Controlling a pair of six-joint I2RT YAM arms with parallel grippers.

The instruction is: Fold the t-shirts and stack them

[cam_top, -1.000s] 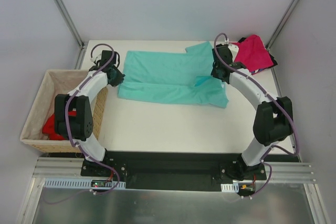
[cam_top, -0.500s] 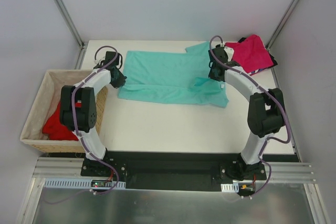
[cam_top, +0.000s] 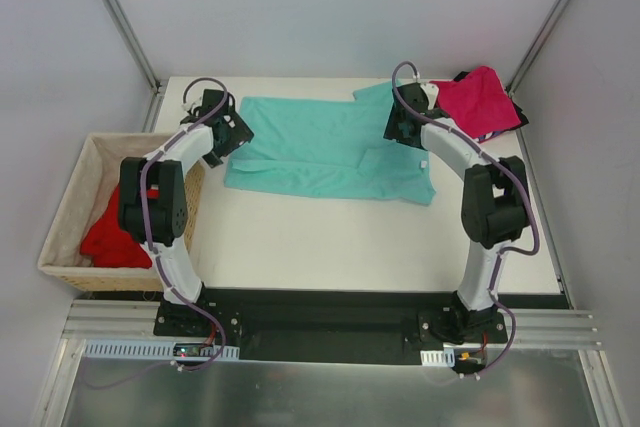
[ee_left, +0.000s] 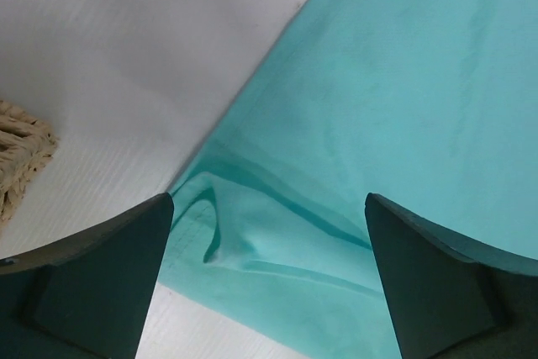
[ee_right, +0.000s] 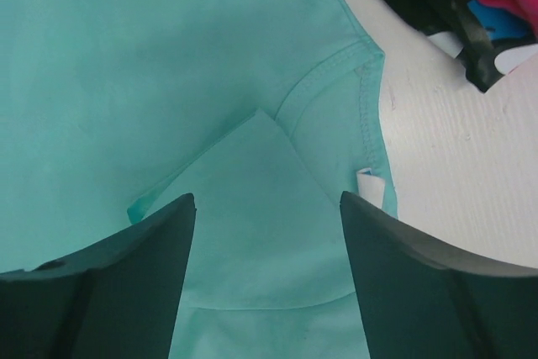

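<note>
Hovering over a teal-green t-shirt (cam_top: pixel 310 142) spread partly folded on the table (cam_top: pixel 330 237), the left jaws stand wide apart at its left edge, the right jaws parted near its collar, gripping nothing; a magenta-pink t-shirt (cam_top: pixel 482 99) lies at the far right corner.

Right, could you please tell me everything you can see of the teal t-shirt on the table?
The teal t-shirt is soft, thin cloth, spread flat on the far half of the white table, lengthwise left to right. Its near long edge is folded over, slightly rucked at the left corner. The right end shows a stitched neckline, a small white label and a sleeve folded inward. The left pincer and right pincer hang open over its two ends; contact cannot be told.
</note>
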